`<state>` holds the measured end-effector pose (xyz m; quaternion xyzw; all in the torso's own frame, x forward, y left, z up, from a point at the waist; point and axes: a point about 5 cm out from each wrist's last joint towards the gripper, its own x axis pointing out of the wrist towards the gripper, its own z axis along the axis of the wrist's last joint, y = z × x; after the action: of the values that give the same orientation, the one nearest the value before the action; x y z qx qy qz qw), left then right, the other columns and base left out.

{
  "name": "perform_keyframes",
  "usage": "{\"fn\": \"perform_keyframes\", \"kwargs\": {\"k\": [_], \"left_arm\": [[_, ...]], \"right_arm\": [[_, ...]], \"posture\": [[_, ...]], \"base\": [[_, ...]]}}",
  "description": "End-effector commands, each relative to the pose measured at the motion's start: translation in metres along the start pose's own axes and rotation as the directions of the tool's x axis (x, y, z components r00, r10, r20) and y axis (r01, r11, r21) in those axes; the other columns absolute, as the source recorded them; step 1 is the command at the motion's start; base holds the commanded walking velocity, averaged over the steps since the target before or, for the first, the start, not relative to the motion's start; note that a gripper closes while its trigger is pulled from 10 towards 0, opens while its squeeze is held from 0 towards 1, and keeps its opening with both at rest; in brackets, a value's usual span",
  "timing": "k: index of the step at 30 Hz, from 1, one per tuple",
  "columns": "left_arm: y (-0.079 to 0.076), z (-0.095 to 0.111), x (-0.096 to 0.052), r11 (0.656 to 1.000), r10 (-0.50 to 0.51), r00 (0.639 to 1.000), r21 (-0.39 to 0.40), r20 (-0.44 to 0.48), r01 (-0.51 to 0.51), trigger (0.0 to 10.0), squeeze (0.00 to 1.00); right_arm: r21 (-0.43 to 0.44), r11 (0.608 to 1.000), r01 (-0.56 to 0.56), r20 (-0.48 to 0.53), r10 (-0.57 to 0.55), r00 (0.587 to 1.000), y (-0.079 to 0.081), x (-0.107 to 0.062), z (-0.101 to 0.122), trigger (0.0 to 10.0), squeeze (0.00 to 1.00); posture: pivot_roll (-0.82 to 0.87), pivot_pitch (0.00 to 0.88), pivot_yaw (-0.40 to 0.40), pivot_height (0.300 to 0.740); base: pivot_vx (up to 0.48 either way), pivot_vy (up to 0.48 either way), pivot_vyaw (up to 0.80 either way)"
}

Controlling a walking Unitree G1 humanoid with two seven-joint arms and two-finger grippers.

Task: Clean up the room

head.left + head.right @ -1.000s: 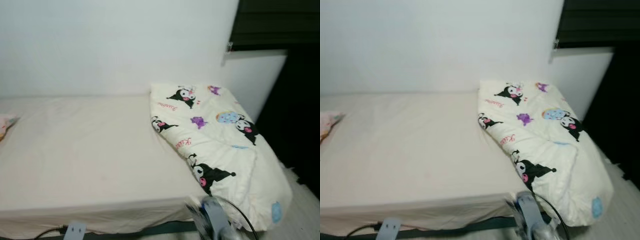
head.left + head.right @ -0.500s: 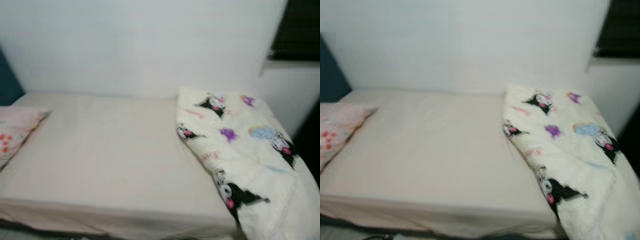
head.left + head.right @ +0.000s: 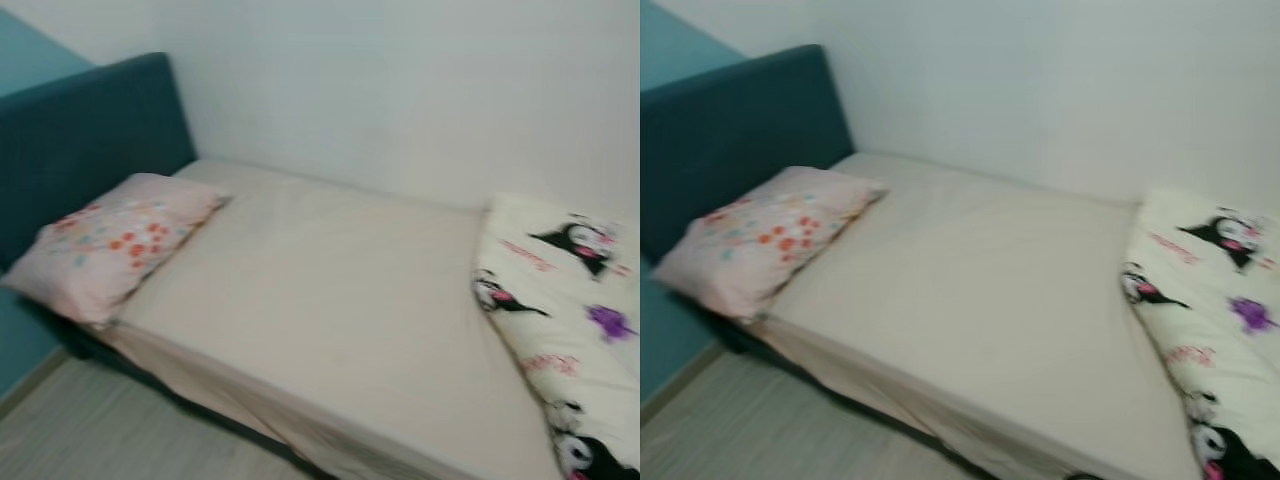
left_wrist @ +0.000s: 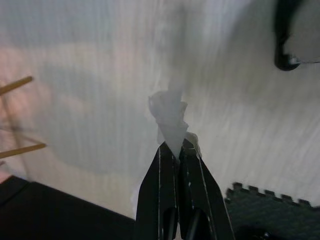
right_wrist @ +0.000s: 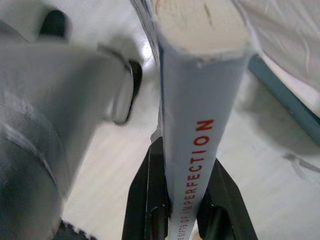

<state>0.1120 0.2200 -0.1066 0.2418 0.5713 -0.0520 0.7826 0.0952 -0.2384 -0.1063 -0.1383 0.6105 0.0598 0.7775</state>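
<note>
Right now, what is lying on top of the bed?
On the bed lie a floral pillow at the teal headboard end and a cartoon-print blanket at the other end. Whatever is beneath the pillow and blanket is covered.

Blurred bed (image 3: 330, 320); cartoon blanket (image 3: 570, 300) cut off at right edge.

"OF IMPERFECTION" on book spine (image 5: 192, 150)
</note>
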Motion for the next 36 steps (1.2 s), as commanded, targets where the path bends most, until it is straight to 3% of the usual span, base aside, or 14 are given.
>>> {"fn": "perform_keyframes", "kwargs": {"k": [1,8,19,28,36], "left_arm": [[0.000,0.000,0.000,1.000,-0.005,1.000,0.023,0.001,0.005,10.0,0.00],[-0.001,-0.001,0.000,0.999,-0.012,1.000,0.034,-0.003,0.012,10.0,0.00],[0.000,0.005,0.000,1.000,-0.009,1.000,0.017,0.019,0.009,10.0,0.00],[0.003,-0.002,0.000,1.000,-0.008,1.000,0.020,0.004,0.008,10.0,0.00],[0.006,-0.006,0.000,1.000,0.002,1.000,0.018,-0.011,-0.002,10.0,0.00]], "right_arm": [[-0.017,1.000,-0.002,0.023,0.002,1.000,0.003,0.001,0.008,10.0,0.00],[-0.035,0.999,-0.020,0.022,0.021,1.000,0.019,0.003,0.012,10.0,0.00],[-0.093,0.994,-0.048,0.092,0.057,0.994,0.050,0.005,0.050,10.0,0.00],[-0.111,0.993,-0.045,0.087,0.055,0.995,0.046,0.005,0.047,10.0,0.00],[-0.116,0.992,-0.049,0.085,0.059,0.995,0.044,0.005,0.046,10.0,0.00]], "posture": [[-0.05,0.000,-0.031,0.729],[-0.04,0.000,-0.032,0.729],[-0.04,0.000,-0.036,0.729],[-0.04,0.000,-0.036,0.729],[-0.04,0.000,-0.034,0.729]], "base": [[0.000,0.000,0.78],[0.000,0.000,0.78],[0.000,0.000,0.78],[0.000,0.000,0.78],[0.341,0.000,0.78]]}}
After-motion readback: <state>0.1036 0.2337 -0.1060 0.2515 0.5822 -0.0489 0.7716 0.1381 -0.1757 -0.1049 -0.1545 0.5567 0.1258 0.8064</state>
